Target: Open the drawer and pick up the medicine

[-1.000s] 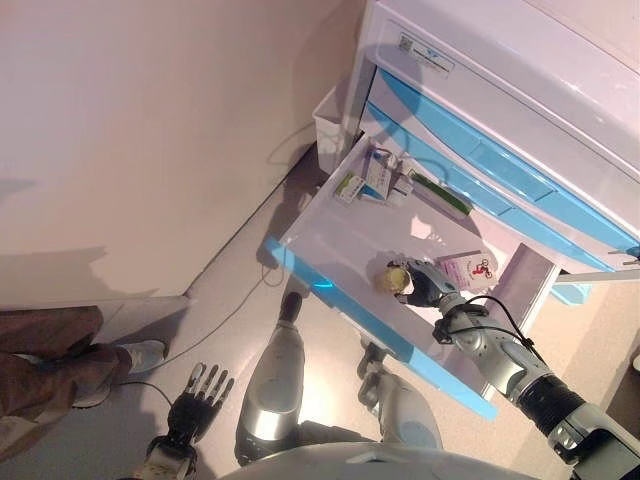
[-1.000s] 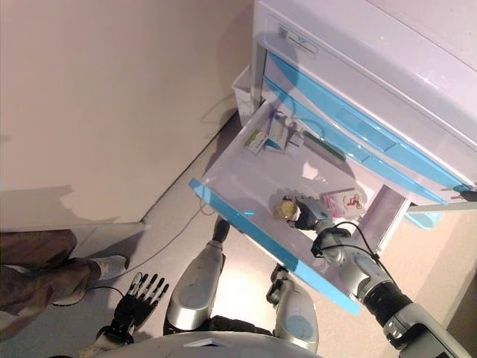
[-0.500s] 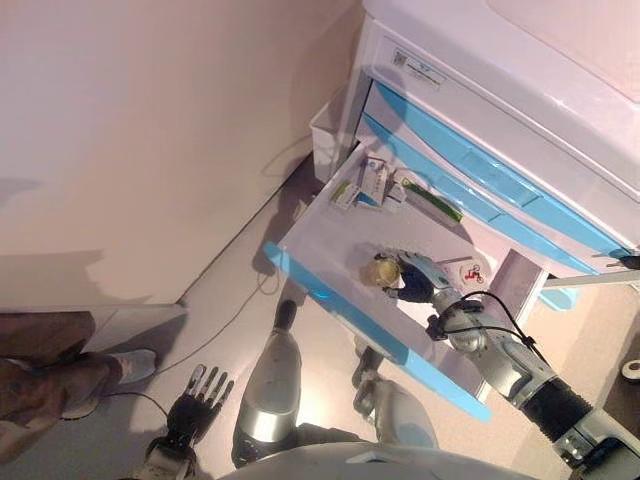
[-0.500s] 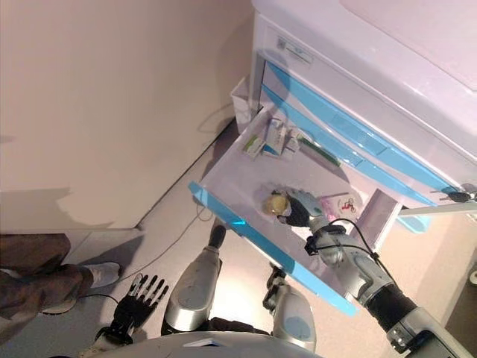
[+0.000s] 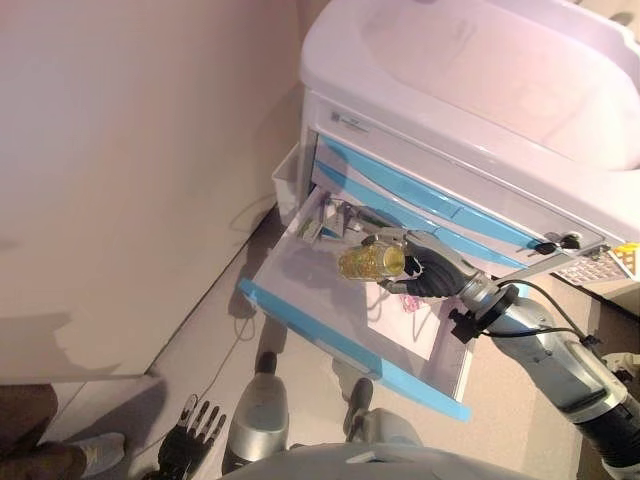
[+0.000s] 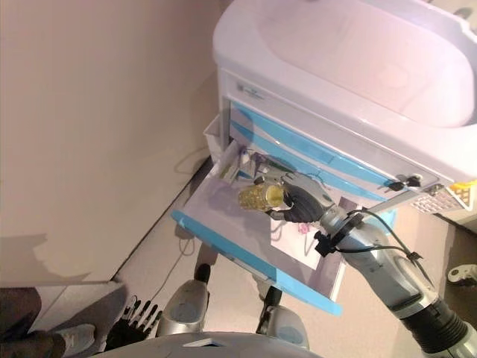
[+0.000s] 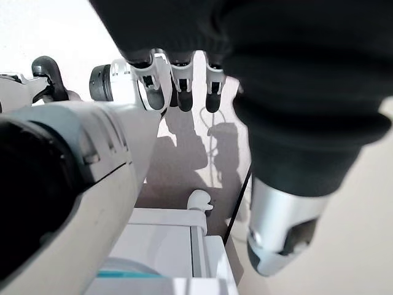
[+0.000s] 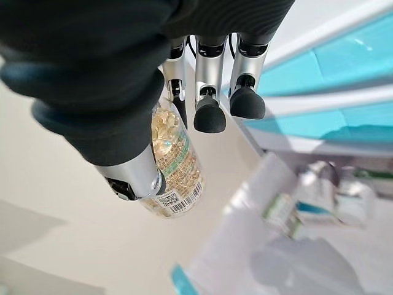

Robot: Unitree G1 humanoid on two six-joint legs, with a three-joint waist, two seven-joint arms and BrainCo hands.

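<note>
My right hand (image 5: 432, 270) is shut on a clear medicine bottle of yellow capsules (image 5: 370, 262) and holds it above the open drawer (image 5: 320, 312). The right wrist view shows the bottle (image 8: 174, 165) between my thumb and fingers (image 8: 210, 112). The drawer has a blue front (image 6: 246, 257) and stands pulled out of the white cabinet (image 5: 470, 110). Medicine boxes (image 5: 335, 218) lie at its back, and a white packet with red print (image 5: 408, 305) lies under my hand. My left hand (image 5: 190, 448) hangs open low by the floor, empty.
The cabinet has more shut blue drawers (image 5: 430, 205) above the open one. A beige wall (image 5: 120, 150) stands to the left. A white bin (image 5: 287, 185) sits beside the cabinet. A person's shoe (image 5: 95, 455) shows at the lower left.
My right hand has lifted the bottle up out of the drawer. The camera has tilted up, so the cabinet top now shows.
</note>
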